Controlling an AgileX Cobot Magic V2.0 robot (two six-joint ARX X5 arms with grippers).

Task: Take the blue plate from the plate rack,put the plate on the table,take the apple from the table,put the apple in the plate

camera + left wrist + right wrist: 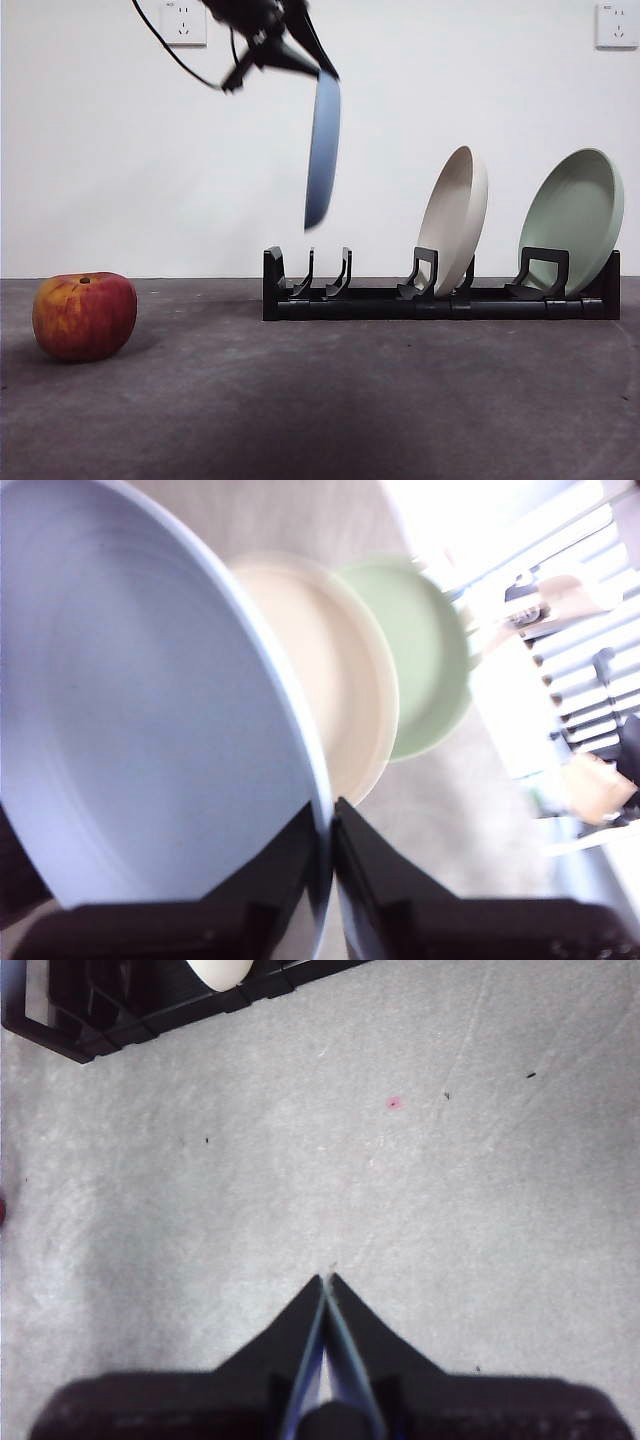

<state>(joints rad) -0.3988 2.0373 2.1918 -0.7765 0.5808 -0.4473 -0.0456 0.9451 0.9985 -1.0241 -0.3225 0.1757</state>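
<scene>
The left gripper (330,815) has its jaws clenched on the rim of the blue plate (130,700), pinching it edge-on. In the front view this gripper (325,72) comes in from the top edge and holds the blue plate (322,150) on edge in the air, clear above the left end of the plate rack (440,298), whose two leftmost slots stand vacant. A beige plate (455,218) and a pale green plate (572,218) lean in the slots further right. The apple (84,315) sits on the surface (330,400) well to the left of the rack. The right gripper (326,1282) hangs over bare surface with its jaws pressed together on nothing.
</scene>
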